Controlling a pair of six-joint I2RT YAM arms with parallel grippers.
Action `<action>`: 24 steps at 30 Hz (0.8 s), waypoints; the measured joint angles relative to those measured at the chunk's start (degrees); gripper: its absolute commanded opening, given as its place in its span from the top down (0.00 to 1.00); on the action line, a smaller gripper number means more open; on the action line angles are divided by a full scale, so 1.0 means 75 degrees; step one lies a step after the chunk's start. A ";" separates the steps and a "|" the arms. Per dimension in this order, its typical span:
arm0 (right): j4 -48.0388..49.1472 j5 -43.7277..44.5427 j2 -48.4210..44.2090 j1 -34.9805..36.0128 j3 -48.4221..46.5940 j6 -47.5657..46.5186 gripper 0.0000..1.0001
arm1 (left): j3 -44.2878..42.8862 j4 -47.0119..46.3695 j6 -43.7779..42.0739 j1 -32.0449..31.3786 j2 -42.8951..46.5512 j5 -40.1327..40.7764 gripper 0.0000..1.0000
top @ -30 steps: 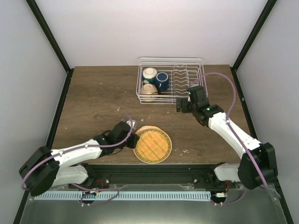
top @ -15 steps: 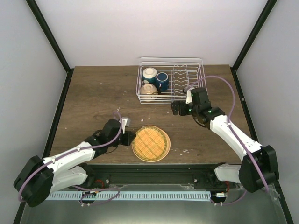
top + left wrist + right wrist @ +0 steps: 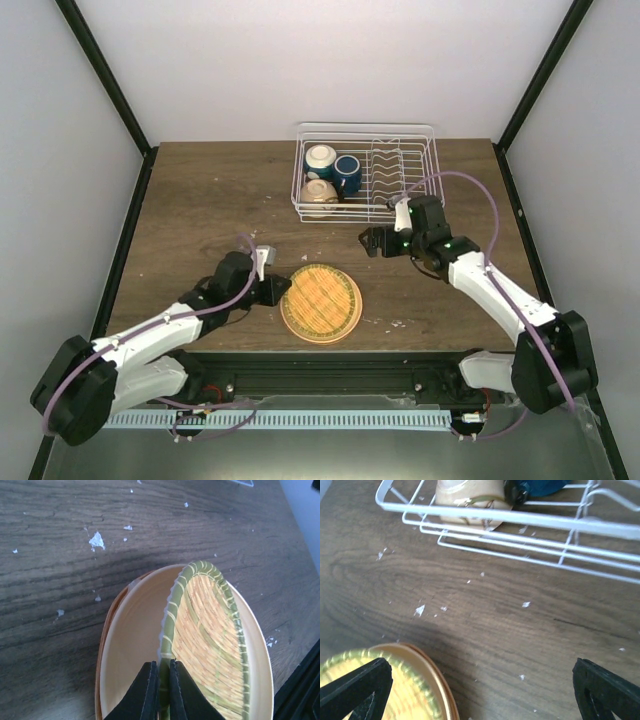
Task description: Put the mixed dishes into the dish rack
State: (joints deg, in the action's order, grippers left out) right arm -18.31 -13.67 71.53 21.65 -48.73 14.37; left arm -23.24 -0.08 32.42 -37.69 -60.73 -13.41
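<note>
At the top middle of the overhead picture, the white dish rack (image 3: 366, 126) already holds three things in its left part: two cream bowls (image 3: 321, 158) and the dark blue cup (image 3: 348, 172) just beside them. That looks like part of the job done. More than one dish is left, I think: the round orange plate (image 3: 321, 302) and the plates under it, which are down at the lower middle on the brown table (image 3: 200, 210), well apart from the rack. The left claw (image 3: 280, 290) is pinched together on the plate's left edge. The right claw (image 3: 372, 242) is spread wide apart and holds nothing, between the plate and the rack. No plate stands in the prongs (image 3: 392, 172) on the rack's right side yet.
</note>
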 measured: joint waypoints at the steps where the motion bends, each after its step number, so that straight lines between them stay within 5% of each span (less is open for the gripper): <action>1: 0.0067 -0.0149 -0.0017 -0.0003 0.0108 -0.0003 0.00 | 0.0017 -0.0111 0.0023 0.0076 0.0000 -0.0079 1.00; 24: 0.2719 -0.3153 0.0350 0.0149 0.2028 -0.0947 0.01 | 0.0326 -0.1323 0.0085 0.0609 -0.0117 -0.1259 1.00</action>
State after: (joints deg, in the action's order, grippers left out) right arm 2.09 -37.32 74.15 22.76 -33.52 7.27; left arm -20.80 -10.00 33.06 -33.12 -61.60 -22.85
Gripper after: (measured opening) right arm 0.998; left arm 0.075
